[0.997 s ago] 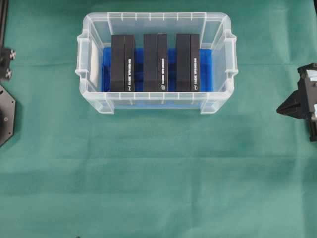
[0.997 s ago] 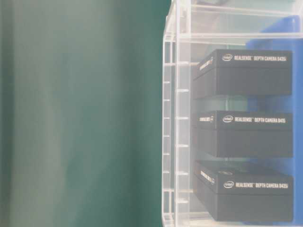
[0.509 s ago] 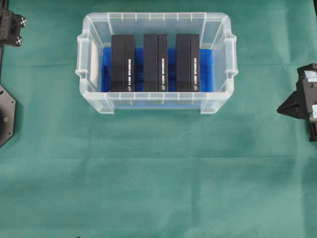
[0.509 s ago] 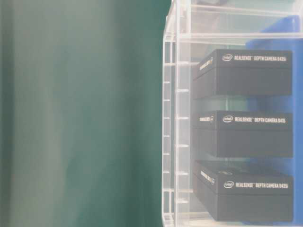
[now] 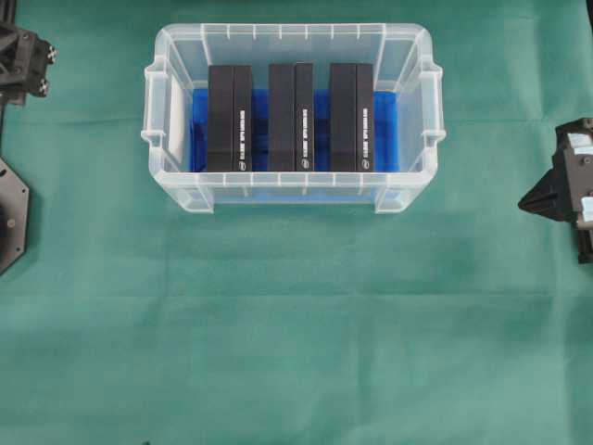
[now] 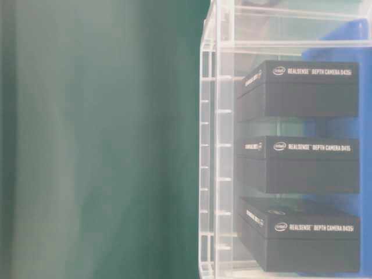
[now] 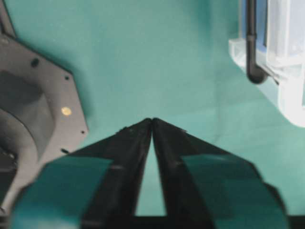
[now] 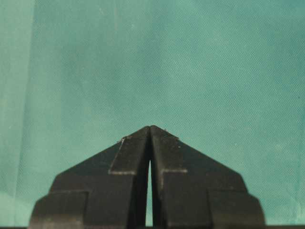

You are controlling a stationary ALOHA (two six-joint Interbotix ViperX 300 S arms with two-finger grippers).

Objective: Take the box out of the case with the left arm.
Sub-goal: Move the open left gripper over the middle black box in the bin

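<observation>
Clear case holds three black boxes upright, graspable; left gripper tips pressed together, right gripper too.

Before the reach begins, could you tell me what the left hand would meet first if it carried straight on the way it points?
Probably just the green cloth: the left hand aims at bare fabric, with the case off to the side. Depth is uncertain.

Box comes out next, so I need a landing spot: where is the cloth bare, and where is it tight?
Bare green cloth spans everything below the case, between left gripper and right gripper. Crowded: inside the case, three black boxes with narrow gaps.
</observation>
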